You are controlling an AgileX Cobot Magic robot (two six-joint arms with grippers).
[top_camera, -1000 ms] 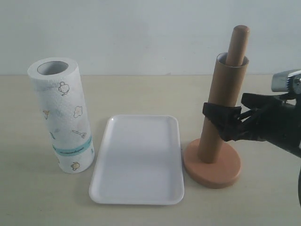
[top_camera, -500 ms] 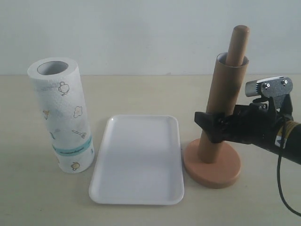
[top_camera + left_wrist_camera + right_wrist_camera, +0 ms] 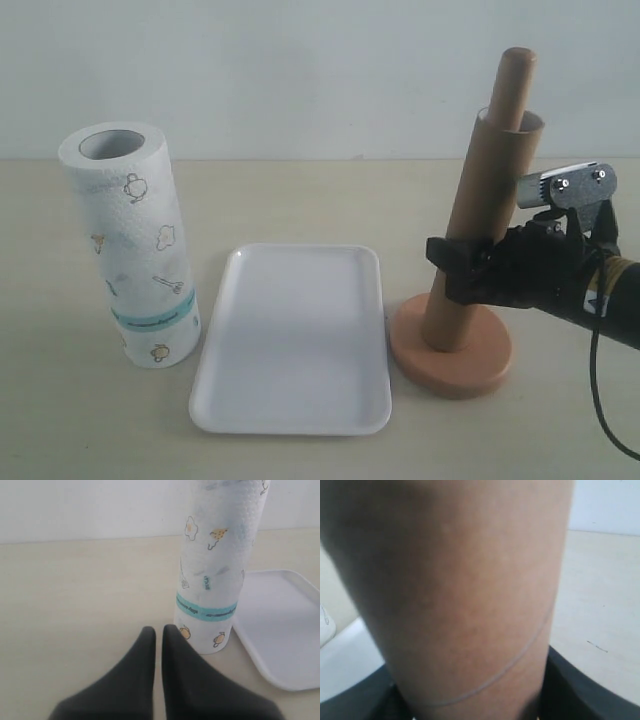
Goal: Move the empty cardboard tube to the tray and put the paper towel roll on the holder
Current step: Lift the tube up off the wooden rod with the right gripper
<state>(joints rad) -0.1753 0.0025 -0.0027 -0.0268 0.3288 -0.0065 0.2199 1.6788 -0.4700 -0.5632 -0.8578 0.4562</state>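
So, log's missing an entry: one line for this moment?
right hand: shut on cardboard tube | tube: around holder pole | left hand: shut

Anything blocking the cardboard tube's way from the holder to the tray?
Only the holder's pole: the empty cardboard tube is sleeved over it, so it likely must lift clear first. Nothing visible lies between the holder and the tray.

one tube [image 3: 492, 185], one tray [image 3: 290, 345], one towel roll [image 3: 135, 250], one holder [image 3: 482, 362]
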